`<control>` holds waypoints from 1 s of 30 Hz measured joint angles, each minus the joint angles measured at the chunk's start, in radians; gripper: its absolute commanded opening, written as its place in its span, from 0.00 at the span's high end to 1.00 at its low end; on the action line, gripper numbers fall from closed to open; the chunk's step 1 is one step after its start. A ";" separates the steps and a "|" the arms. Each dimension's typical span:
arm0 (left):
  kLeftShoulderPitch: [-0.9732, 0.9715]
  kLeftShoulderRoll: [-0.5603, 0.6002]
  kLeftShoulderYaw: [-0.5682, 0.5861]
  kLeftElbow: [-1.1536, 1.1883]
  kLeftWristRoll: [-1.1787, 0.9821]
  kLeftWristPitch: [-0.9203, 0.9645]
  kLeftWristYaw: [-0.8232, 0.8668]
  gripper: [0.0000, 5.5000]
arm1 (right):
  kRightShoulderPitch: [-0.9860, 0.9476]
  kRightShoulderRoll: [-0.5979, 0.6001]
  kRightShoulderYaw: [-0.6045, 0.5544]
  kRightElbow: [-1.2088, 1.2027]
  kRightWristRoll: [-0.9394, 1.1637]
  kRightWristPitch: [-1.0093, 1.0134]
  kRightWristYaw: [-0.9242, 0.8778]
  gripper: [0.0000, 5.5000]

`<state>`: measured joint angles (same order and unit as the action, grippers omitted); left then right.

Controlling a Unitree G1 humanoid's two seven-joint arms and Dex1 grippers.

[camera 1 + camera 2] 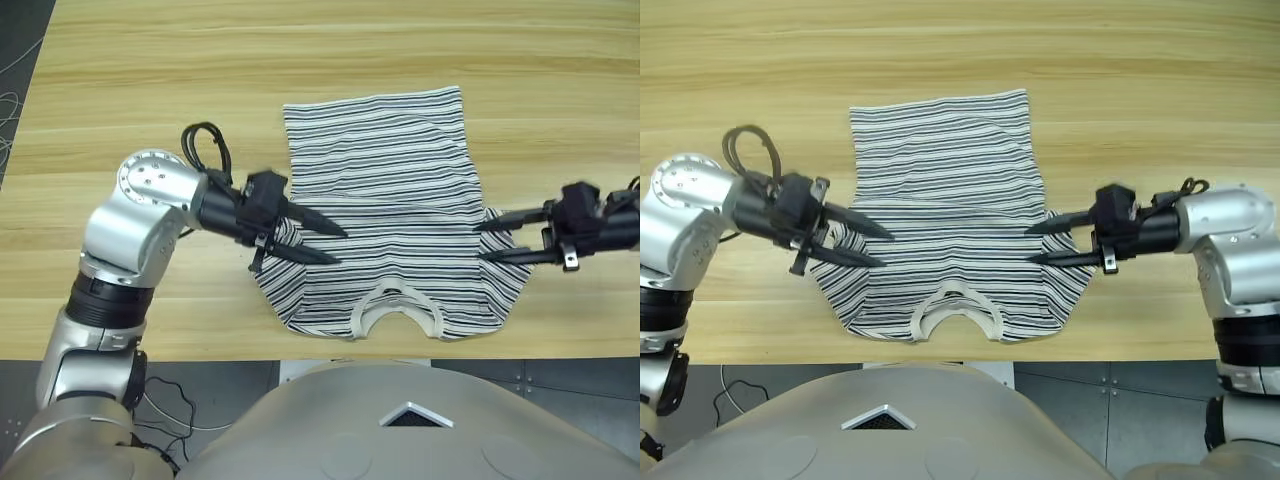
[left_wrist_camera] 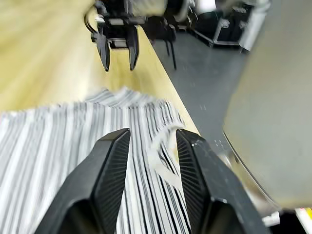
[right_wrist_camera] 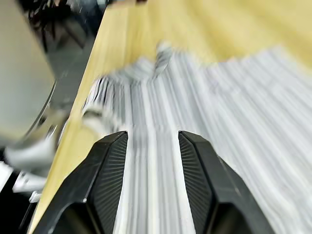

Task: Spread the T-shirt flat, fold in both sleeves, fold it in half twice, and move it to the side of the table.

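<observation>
Flanking the T-shirt (image 1: pixel 385 190) on the table (image 1: pixel 150 60) — left gripper (image 1: pixel 335 245) and right gripper (image 1: pixel 478 243), fingers parted.

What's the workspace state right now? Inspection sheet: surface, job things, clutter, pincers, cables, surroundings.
Surface: light wooden table, bare around the shirt.
Job's things: striped T-shirt lying flat, collar at the table's near edge, not yet folded in half.
Clutter: nothing seen.
Grippers: left pincer open over the shirt's left side; right pincer open at its right side; contact with the cloth cannot be told.
Cables: black cable loop on the left forearm; loose cables on the floor to the left.
Surroundings: dark floor beside the table.
</observation>
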<state>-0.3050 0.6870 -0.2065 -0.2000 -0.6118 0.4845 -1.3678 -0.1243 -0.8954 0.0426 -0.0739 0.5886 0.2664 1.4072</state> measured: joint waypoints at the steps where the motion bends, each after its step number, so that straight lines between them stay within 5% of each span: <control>1: -0.038 -0.029 0.010 0.049 0.016 0.007 0.053 0.68 | -0.030 0.025 -0.001 0.012 -0.036 -0.003 -0.060 0.65; 13: -0.250 -0.252 -0.120 0.737 0.556 -0.308 0.514 0.68 | -0.275 0.447 0.221 0.474 -0.516 -0.123 -0.599 0.65; 23: -0.388 -0.335 -0.121 1.166 0.677 -0.496 0.576 0.68 | -0.379 0.510 0.199 0.775 -0.625 -0.261 -0.747 0.65; 30: -0.536 -0.405 -0.112 1.431 0.806 -0.569 0.897 0.68 | -0.440 0.568 0.172 0.885 -0.646 -0.314 -0.828 0.65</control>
<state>-0.8413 0.2825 -0.3186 1.2314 0.1938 -0.0845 -0.4707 -0.5643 -0.3274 0.2145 0.8109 -0.0573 -0.0475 0.5790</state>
